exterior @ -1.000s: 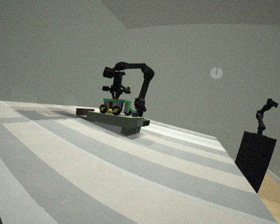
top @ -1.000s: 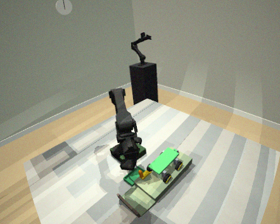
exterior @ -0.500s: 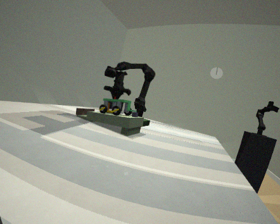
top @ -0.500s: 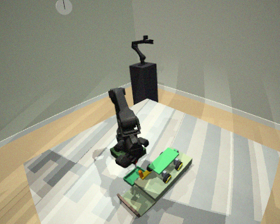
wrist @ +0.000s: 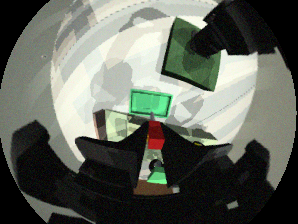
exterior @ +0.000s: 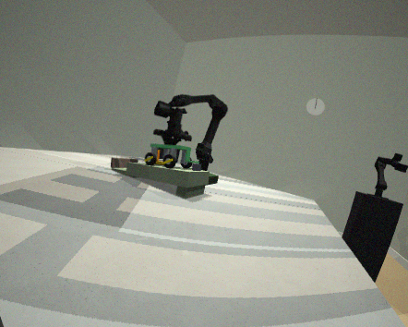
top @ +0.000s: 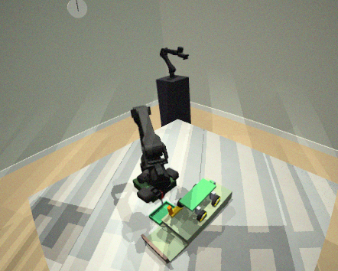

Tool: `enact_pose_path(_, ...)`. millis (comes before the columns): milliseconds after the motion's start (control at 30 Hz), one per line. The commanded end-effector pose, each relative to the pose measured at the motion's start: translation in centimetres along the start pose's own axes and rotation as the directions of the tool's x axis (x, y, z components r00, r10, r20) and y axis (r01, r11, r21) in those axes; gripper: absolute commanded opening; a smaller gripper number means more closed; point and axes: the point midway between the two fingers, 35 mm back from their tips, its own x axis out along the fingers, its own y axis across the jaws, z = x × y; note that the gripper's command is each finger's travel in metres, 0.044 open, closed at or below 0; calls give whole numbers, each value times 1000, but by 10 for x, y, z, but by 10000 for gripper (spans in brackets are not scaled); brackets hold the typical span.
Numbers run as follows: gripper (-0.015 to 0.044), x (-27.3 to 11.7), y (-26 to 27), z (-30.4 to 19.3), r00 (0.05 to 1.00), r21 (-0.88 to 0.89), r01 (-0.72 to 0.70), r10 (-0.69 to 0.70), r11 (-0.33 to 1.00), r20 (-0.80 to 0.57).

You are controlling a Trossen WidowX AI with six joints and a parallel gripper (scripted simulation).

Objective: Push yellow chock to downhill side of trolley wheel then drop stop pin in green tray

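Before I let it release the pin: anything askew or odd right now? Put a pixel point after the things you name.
Nothing stands out. The trolley (top: pixel 198 194) (exterior: pixel 171 147) stands on the ramp (top: pixel 207 226) (exterior: pixel 168 174), the chock (top: pixel 170 210) is by its downhill end, and the gripper (wrist: pixel 153 124) grips the red-headed pin (wrist: pixel 156 139) near the green tray (top: pixel 157 218) (wrist: pixel 150 103).

A plain room, something like a robotics lab

Behind me, a second dark arm (top: pixel 168 61) (exterior: pixel 381 175) stands on a black pedestal (top: pixel 173 100) (exterior: pixel 373 233); a round clock (top: pixel 77 8) (exterior: pixel 316 106) hangs on bare grey walls (top: pixel 237 50) (exterior: pixel 263 69), above pale skirting (top: pixel 252 125) and a wood-toned floor (top: pixel 12 176) (exterior: pixel 405 286).
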Motion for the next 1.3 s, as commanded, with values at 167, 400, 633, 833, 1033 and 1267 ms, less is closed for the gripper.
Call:
enact_pose_path(167, 0, 10, 1, 4, 998, 15, -57, 57, 998, 5)
enact_pose_path(400, 0, 30, 8, 3, 986, 15, -169, 169, 986, 5)
enact_pose_path(633, 0, 50, 19, 3, 983, 15, -181, 181, 983, 5)
enact_pose_path(833, 0, 67, 29, 5, 983, 15, -182, 182, 983, 5)
enact_pose_path(1033, 79, 68, 28, 5, 983, 15, -182, 182, 983, 5)
enact_pose_path(1267, 190, 69, 23, 4, 983, 15, -181, 181, 983, 5)
